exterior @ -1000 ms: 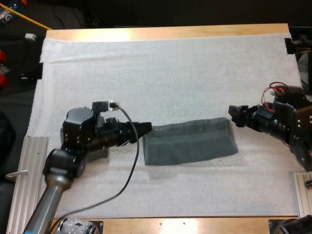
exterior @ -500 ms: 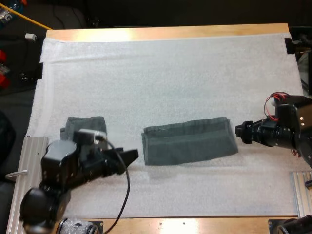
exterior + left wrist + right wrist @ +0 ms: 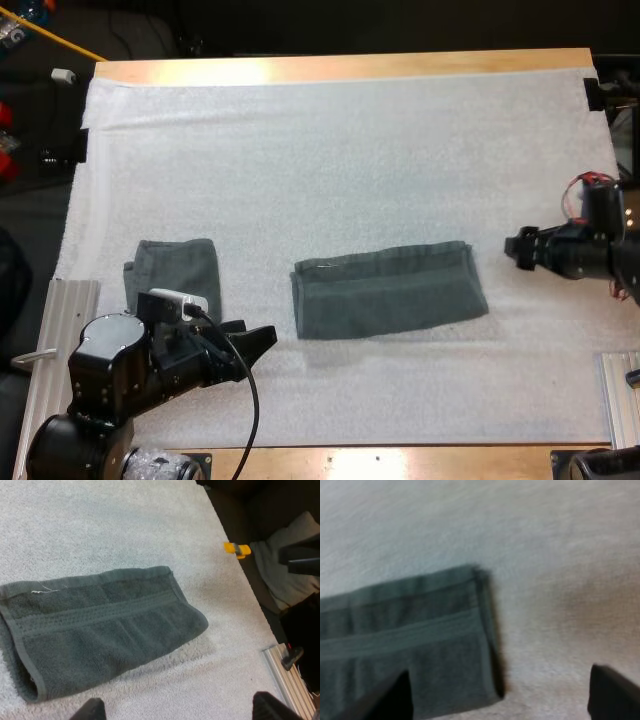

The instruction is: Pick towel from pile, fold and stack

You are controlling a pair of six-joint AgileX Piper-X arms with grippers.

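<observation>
A dark grey-green towel (image 3: 388, 290), folded into a long band, lies flat in the middle of the white mat (image 3: 350, 150). A smaller folded towel (image 3: 176, 275) rests near the mat's left edge. My left gripper (image 3: 258, 340) hovers at the near left, pointing at the long towel's left end from a short distance, fingers apart and empty. In the left wrist view the long towel (image 3: 97, 625) lies ahead of that open gripper (image 3: 177, 712). My right gripper (image 3: 520, 248) is off the towel's right end, apart from it. The right wrist view has the towel's end (image 3: 410, 645) beyond the open gripper (image 3: 502, 700).
Ribbed aluminium rails flank the mat at the near left (image 3: 50, 340) and near right (image 3: 620, 390). The table's wooden far edge (image 3: 340, 66) bounds the mat. An orange clamp (image 3: 236, 548) sits at the mat's far side edge in the left wrist view.
My left arm pulled back toward the near left, uncovering the small folded towel. My right arm withdrew to the right, away from the long towel's end. The long towel stayed put.
</observation>
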